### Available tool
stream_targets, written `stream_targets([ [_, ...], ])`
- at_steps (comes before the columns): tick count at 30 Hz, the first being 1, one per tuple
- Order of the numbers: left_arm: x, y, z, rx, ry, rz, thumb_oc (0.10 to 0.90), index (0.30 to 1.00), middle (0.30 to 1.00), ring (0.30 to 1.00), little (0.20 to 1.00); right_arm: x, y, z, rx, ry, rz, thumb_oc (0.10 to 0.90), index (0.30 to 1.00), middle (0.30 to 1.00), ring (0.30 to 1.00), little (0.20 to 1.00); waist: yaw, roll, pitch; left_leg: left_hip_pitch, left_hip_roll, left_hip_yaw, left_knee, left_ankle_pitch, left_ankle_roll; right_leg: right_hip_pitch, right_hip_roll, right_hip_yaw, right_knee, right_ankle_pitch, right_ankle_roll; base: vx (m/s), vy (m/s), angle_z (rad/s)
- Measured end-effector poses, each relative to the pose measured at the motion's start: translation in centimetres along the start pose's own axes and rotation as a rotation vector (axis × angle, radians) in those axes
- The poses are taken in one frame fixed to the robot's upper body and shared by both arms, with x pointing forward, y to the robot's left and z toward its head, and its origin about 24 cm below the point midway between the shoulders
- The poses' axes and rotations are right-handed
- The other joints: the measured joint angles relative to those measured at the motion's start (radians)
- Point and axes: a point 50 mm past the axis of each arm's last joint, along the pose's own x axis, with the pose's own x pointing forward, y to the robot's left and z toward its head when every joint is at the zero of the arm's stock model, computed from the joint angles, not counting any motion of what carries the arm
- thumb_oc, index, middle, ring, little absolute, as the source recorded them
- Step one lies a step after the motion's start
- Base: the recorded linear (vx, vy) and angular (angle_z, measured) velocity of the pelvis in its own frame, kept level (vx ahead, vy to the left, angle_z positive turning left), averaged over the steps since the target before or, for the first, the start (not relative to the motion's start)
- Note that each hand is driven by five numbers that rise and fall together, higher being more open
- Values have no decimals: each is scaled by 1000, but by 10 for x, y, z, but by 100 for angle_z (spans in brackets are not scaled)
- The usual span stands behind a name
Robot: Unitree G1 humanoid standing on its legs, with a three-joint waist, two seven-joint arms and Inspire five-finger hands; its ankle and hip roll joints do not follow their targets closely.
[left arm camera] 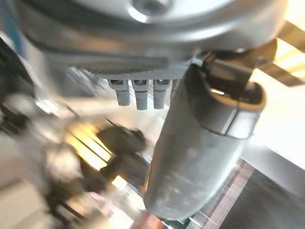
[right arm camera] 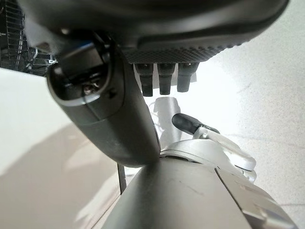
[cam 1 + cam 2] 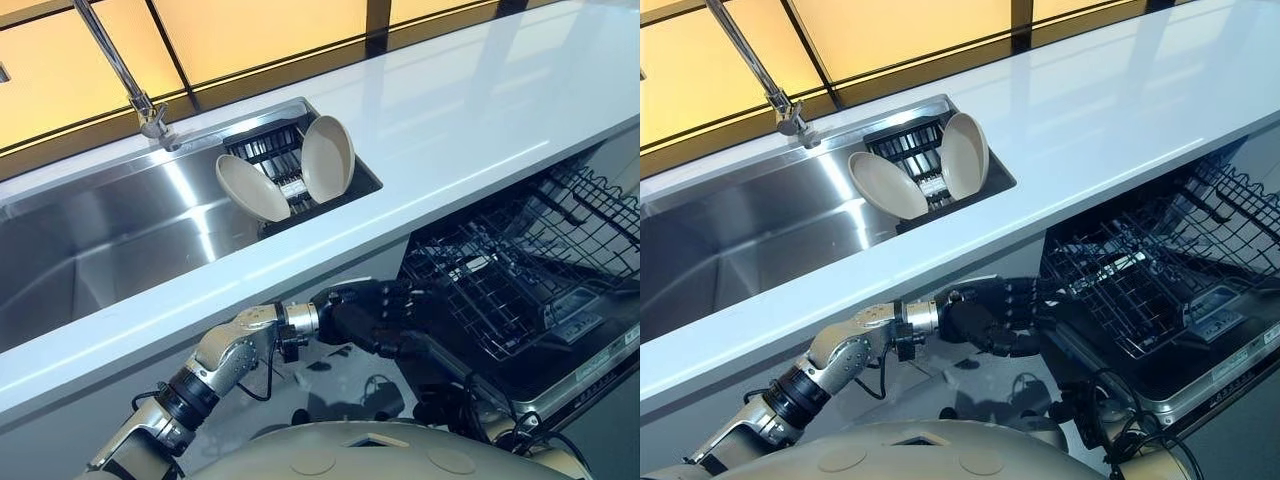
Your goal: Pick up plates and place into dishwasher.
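Plates [image 3: 328,158] racked in sink [image 3: 120,235] (left hand [image 3: 362,320] well apart).

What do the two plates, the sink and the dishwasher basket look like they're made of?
Plates: likely glazed ceramic, possibly melamine; beige, smooth, softly glossy. Sink: brushed stainless steel, judging by streaky silver reflections. Dishwasher basket: dark coated wire, a thin open grid.

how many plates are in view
2. Both stand on edge in the dark rack at the sink's right end: the left plate and the right plate, side by side. The dishwasher basket holds none that I can see, but it's partly hidden.
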Motion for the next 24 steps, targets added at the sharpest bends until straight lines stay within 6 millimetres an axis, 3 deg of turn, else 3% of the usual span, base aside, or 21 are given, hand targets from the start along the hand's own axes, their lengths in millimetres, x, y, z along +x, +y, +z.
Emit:
stream_targets([
  [4,6,-16,24,-54,-142,-65,800,900,900,900,900,0,1,0,-12,1,-2,800,900,900,900,900,1,-4,3,-7,0,-5,0,0,4,-1,0,-2,0,0,0,8,-34,3],
  [10,30,-30,69,-329,-443,-141,800,900,900,900,900,1,4,7,-53,-7,9,800,900,900,900,900,-2,-14,9,-9,-1,-15,0,4,5,3,0,-13,0,0,0,17,-55,5],
  [14,34,-29,103,-280,-616,-58,800,900,900,900,900,2,8,9,-51,-14,20,800,900,900,900,900,-8,-21,13,-6,-1,-19,1,7,0,8,1,-19,0,1,-2,5,-68,4],
  [16,25,-22,118,-188,-705,56,800,900,900,900,900,2,10,11,-50,-19,22,800,900,900,900,900,-18,-21,12,-5,-1,-18,2,7,0,8,2,-20,0,3,-5,21,-58,-2],
  [20,-35,-2,166,431,-884,614,800,900,900,900,900,2,10,10,-50,-18,22,800,900,900,900,900,-27,-21,13,4,5,-13,2,9,-3,10,9,-19,0,3,-5,59,-45,-4],
  [23,-72,-6,193,798,-949,910,800,900,900,900,900,2,11,5,-48,-3,24,800,900,900,900,900,-16,-29,16,4,7,-13,2,10,-4,11,8,-13,0,4,-5,78,8,0],
  [24,-88,-7,207,1001,-915,1033,800,900,900,900,900,2,11,3,-48,2,25,800,900,900,900,900,-12,-33,14,5,8,-13,3,10,-5,11,9,-12,0,4,-5,78,39,0],
])
